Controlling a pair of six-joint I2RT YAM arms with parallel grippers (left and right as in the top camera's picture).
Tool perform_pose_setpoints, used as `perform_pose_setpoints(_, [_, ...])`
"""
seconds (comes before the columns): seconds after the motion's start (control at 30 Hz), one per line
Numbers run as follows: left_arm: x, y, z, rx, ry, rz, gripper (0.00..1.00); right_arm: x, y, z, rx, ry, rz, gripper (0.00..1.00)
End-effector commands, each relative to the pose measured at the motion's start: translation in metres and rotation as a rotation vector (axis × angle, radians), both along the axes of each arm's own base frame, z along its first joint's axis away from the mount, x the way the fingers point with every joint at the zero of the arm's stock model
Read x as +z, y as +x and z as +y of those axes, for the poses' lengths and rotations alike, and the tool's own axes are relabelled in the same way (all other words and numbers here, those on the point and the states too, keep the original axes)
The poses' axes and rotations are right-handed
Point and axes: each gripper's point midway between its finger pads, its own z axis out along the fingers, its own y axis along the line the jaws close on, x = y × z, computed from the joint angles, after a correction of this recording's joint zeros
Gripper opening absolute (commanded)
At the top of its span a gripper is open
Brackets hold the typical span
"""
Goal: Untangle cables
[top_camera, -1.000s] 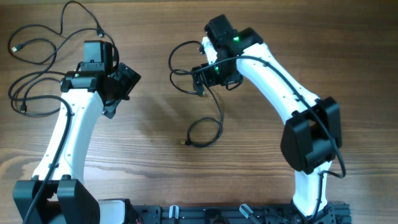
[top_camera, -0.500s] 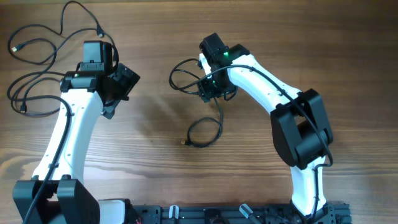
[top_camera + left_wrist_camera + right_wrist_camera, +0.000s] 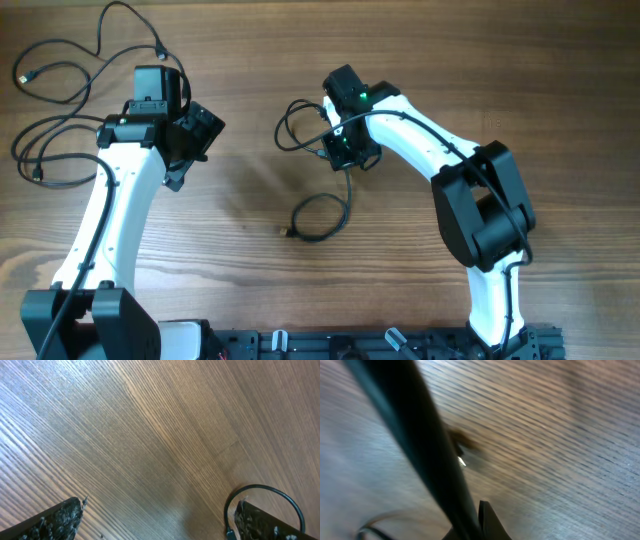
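Cables (image 3: 62,42) sprawl in loose loops at the far left corner of the wooden table (image 3: 250,60), just behind the left arm (image 3: 120,200). One more, the middle cable (image 3: 349,190), lies near the centre, well apart from that bunch. It makes a small loop up top, runs through the right gripper (image 3: 345,155), then curls into a round loop lower down ending in a gold tip (image 3: 284,232). Right jaws are squeezed together on the middle cable; the wrist view there is super blurry, just a fat black cord crossing the frame. The left gripper (image 3: 197,147) hangs over bare wood with its jaws spread wide, the round loop peeking in by one finger (image 3: 265,525).
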Motion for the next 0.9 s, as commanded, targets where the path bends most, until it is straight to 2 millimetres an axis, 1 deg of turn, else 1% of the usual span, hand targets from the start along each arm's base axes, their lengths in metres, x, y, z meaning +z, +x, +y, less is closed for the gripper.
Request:
perform_pose_setpoints(0.0, [-0.005, -0.003, 0.0, 0.003, -0.004, 0.024, 1.0, 0.061, 0.01, 0.028, -0.058, 0.15, 0.002, 0.04])
perform_pose_setpoints(0.03, [-0.005, -0.004, -0.004, -0.007, -0.023, 0.027, 1.0, 0.075, 0.011, 0.028, -0.081, 0.159, -0.004, 0.04])
perform_pose_setpoints(0.07, [-0.005, -0.004, -0.019, -0.076, -0.074, 0.026, 0.96, 0.124, 0.015, 0.03, -0.17, 0.203, -0.035, 0.04])
perform_pose_setpoints(0.1, [0.0, -0.002, -0.051, -0.263, -0.166, -0.003, 0.96, 0.162, 0.017, 0.031, -0.243, 0.258, -0.074, 0.04])
perform_pose_setpoints(0.17, [0.003, -0.005, -0.073, -0.389, -0.214, -0.016, 0.96, 0.193, 0.018, 0.032, -0.318, 0.313, -0.102, 0.04])
perform_pose_setpoints(0.2, [0.004, -0.007, -0.084, -0.45, -0.227, -0.022, 0.96, 0.204, 0.018, 0.032, -0.338, 0.337, -0.118, 0.04])
perform_pose_setpoints(0.23, [0.006, -0.011, -0.098, -0.527, -0.241, -0.027, 0.96, 0.221, 0.02, 0.03, -0.378, 0.369, -0.147, 0.04])
perform_pose_setpoints(0.27, [0.006, -0.015, -0.108, -0.576, -0.248, -0.027, 0.97, 0.231, 0.022, 0.026, -0.44, 0.387, -0.158, 0.04])
perform_pose_setpoints(0.33, [0.006, -0.022, -0.127, -0.631, -0.251, -0.017, 0.98, 0.242, 0.023, 0.018, -0.549, 0.417, -0.135, 0.04])
perform_pose_setpoints(0.37, [0.006, -0.024, -0.134, -0.65, -0.252, -0.014, 1.0, 0.242, 0.023, 0.016, -0.586, 0.422, -0.117, 0.04])
perform_pose_setpoints(0.47, [0.007, -0.028, -0.148, -0.692, -0.252, -0.016, 1.0, 0.241, 0.015, 0.02, -0.602, 0.436, -0.059, 0.04])
perform_pose_setpoints(0.5, [0.006, -0.029, -0.149, -0.696, -0.248, -0.016, 1.0, 0.242, 0.013, 0.022, -0.593, 0.448, -0.041, 0.04])
perform_pose_setpoints(0.57, [0.005, -0.028, -0.146, -0.69, -0.226, -0.013, 0.99, 0.244, 0.01, 0.025, -0.581, 0.472, -0.016, 0.04])
perform_pose_setpoints(0.6, [0.004, -0.027, -0.142, -0.683, -0.205, -0.011, 0.98, 0.244, 0.011, 0.023, -0.586, 0.474, -0.014, 0.04])
perform_pose_setpoints(0.63, [0.002, -0.026, -0.136, -0.671, -0.171, -0.004, 0.95, 0.245, 0.013, 0.019, -0.596, 0.473, -0.015, 0.04])
perform_pose_setpoints(0.67, [-0.002, -0.025, -0.125, -0.649, -0.107, 0.012, 0.93, 0.247, 0.015, 0.014, -0.604, 0.491, 0.002, 0.04])
perform_pose_setpoints(0.7, [-0.004, -0.025, -0.118, -0.636, -0.071, 0.022, 0.92, 0.25, 0.015, 0.013, -0.6, 0.516, 0.025, 0.04])
perform_pose_setpoints(0.77, [-0.006, -0.023, -0.107, -0.615, -0.009, 0.032, 0.91, 0.263, 0.012, 0.012, -0.582, 0.599, 0.09, 0.04])
perform_pose_setpoints(0.87, [-0.007, -0.02, -0.095, -0.591, 0.06, 0.039, 0.89, 0.275, 0.016, -0.002, -0.594, 0.668, 0.133, 0.04])
